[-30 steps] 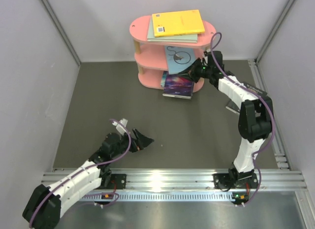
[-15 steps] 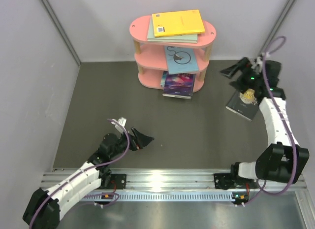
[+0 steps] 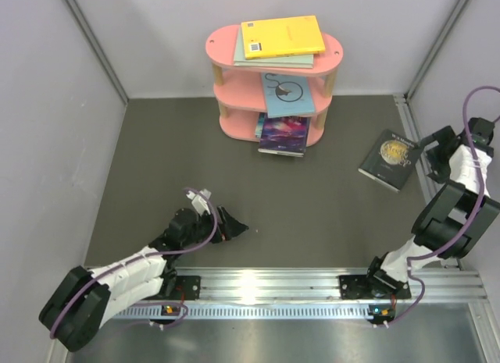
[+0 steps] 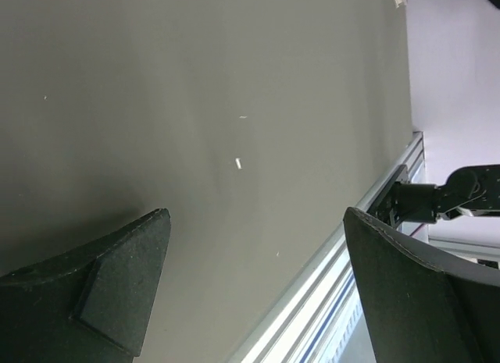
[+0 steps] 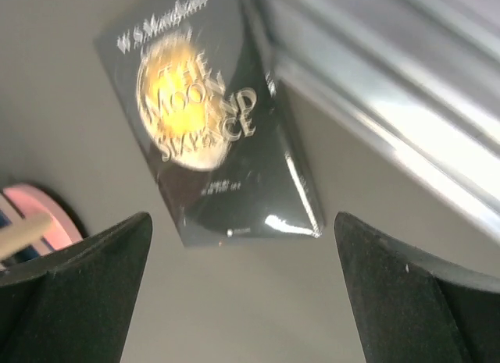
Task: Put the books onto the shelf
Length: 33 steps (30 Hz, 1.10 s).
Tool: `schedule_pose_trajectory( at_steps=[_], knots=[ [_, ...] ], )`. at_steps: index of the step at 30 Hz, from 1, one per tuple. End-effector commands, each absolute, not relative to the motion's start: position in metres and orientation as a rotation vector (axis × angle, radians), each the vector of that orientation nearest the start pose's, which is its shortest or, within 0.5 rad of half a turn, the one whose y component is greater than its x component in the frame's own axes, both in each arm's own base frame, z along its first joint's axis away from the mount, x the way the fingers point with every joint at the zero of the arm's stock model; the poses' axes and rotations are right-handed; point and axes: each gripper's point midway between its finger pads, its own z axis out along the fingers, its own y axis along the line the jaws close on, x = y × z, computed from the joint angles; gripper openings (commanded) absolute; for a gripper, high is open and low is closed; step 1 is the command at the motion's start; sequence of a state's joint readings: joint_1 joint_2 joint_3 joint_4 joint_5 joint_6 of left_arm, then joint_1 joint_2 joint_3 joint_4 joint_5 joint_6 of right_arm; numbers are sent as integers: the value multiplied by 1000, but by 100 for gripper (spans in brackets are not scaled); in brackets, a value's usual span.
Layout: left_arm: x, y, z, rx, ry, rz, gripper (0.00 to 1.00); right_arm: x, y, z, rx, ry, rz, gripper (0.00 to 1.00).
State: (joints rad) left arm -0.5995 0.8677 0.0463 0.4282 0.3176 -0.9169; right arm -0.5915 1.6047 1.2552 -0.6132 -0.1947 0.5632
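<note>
Both wide and empty: left hand (image 3: 232, 225) low, right hand (image 3: 434, 151) now back from the shelf (image 3: 225, 44), beside the black book (image 3: 391, 158).

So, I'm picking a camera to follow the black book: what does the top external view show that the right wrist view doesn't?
Only top external: the whole pink shelf, the yellow book on its top board, the open left claw. Only right wrist: the lettering over the gold emblem, framed by the open right claw. Both: the black book lying flat on the mat.
</note>
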Motion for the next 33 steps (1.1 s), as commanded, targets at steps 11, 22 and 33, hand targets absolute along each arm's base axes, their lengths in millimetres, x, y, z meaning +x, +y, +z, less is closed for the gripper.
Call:
schedule_pose_trajectory(
  at_steps=[11,22,33],
  knots=[
    [145,-220,7,-74,2373,-1227,95,376,-242,83,1496,2066,155,100],
    [150,-225,7,-62,2384,-1235,95,413,-267,44,1519,1998,110,100],
    [151,-228,3,-61,2407,-1234,95,438,-290,4,1512,2060,21,100]
  ],
)
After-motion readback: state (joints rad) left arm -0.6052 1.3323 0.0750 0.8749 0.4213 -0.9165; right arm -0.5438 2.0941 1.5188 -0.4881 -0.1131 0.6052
